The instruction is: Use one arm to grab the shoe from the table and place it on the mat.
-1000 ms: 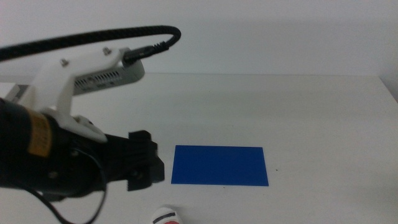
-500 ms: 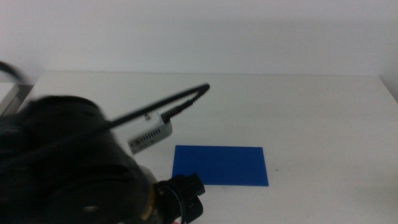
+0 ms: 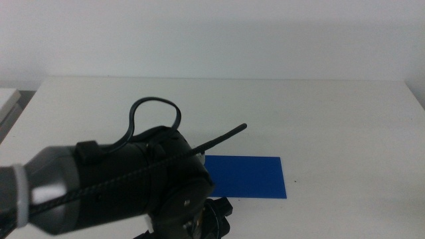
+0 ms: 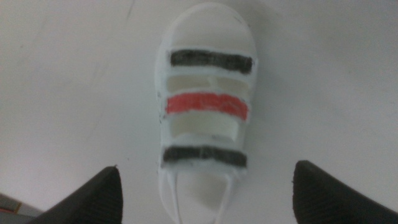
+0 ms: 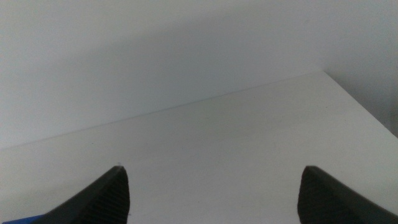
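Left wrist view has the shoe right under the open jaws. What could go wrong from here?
The left gripper is open above the shoe, but the jaws stand far wider than it, so an uneven close may push it sideways. In the middle view the arm hides the shoe and part of the mat, so placement would be hard to judge.

Left tool (image 4: pixel 205 193) spread wide astride shoe (image 4: pixel 205 106), bare table (image 4: pixel 74 81) on both flanks, nothing blocking

White strapped shoe (image 4: pixel 204 106) on table (image 4: pixel 68 93), blue mat (image 3: pixel 249 177)
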`<state>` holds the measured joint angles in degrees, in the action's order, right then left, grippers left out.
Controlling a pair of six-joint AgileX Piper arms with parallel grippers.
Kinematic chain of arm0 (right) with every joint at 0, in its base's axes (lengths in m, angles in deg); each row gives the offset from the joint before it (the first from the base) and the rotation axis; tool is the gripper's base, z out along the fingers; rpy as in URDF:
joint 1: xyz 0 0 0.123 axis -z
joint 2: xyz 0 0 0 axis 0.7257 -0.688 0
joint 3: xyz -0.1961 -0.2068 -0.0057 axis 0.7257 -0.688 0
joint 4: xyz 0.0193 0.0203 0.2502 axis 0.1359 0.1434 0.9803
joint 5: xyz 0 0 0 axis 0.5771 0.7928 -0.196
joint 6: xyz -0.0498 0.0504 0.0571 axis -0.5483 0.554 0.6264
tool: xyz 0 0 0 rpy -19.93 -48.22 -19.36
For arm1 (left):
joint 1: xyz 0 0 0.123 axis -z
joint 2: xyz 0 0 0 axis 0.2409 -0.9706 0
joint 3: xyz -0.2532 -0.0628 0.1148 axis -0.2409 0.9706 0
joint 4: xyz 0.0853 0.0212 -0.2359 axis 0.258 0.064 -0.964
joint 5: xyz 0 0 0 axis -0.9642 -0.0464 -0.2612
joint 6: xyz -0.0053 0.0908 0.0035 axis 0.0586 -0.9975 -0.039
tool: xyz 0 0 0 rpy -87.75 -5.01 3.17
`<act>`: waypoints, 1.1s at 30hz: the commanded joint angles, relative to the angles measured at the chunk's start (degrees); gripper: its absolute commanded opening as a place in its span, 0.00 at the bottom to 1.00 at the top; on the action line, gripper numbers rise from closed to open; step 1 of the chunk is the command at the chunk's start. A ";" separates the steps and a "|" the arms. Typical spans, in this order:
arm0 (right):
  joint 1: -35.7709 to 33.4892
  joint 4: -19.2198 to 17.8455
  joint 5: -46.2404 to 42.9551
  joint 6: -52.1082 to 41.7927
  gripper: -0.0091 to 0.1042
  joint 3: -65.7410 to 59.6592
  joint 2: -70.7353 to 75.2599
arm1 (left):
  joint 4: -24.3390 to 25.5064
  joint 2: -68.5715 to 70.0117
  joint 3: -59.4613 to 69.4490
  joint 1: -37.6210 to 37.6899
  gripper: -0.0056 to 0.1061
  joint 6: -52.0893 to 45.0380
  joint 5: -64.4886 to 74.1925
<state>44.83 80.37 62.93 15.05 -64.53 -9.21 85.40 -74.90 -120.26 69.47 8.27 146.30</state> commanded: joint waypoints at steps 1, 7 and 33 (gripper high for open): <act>-0.10 -0.42 -0.49 -0.20 0.78 -0.14 0.27 | -2.52 -0.88 -0.07 -1.86 0.89 -4.54 -0.81; -0.10 -0.42 -0.49 -0.20 0.78 -0.14 0.27 | -2.71 -3.10 2.48 -2.43 0.89 -5.76 -4.43; -0.10 -0.42 -0.49 -0.20 0.78 -0.14 0.27 | -2.44 -5.57 -10.05 -6.87 0.09 -13.03 -0.42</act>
<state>44.83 80.37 62.93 15.05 -64.53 -9.21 82.20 -79.58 -127.64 64.04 -2.25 143.80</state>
